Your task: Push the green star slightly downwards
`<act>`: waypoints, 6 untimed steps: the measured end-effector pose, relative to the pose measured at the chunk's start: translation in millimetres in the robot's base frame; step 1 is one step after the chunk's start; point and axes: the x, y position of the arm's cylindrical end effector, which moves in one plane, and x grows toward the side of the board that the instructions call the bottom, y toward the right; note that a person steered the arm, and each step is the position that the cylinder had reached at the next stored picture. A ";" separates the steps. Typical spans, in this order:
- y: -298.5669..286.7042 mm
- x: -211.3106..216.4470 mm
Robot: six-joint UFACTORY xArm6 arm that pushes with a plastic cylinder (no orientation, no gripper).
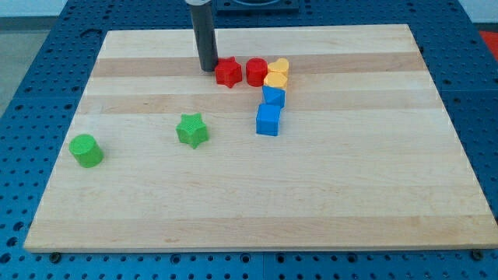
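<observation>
The green star [192,130] lies on the wooden board [257,202], left of the middle. My tip [208,69] rests on the board near the view's top, well above the green star and slightly to its right. It stands just left of the red star [227,72], close to it or touching it.
A green cylinder [85,150] sits at the view's left. Right of the red star are a red cylinder [256,71], a yellow heart [279,67] and a yellow block [275,80]. Below them are two blue blocks, one [273,96] above the other [268,120].
</observation>
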 end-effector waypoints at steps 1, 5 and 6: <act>7.4 0.0; -46.5 27.0; -54.5 54.7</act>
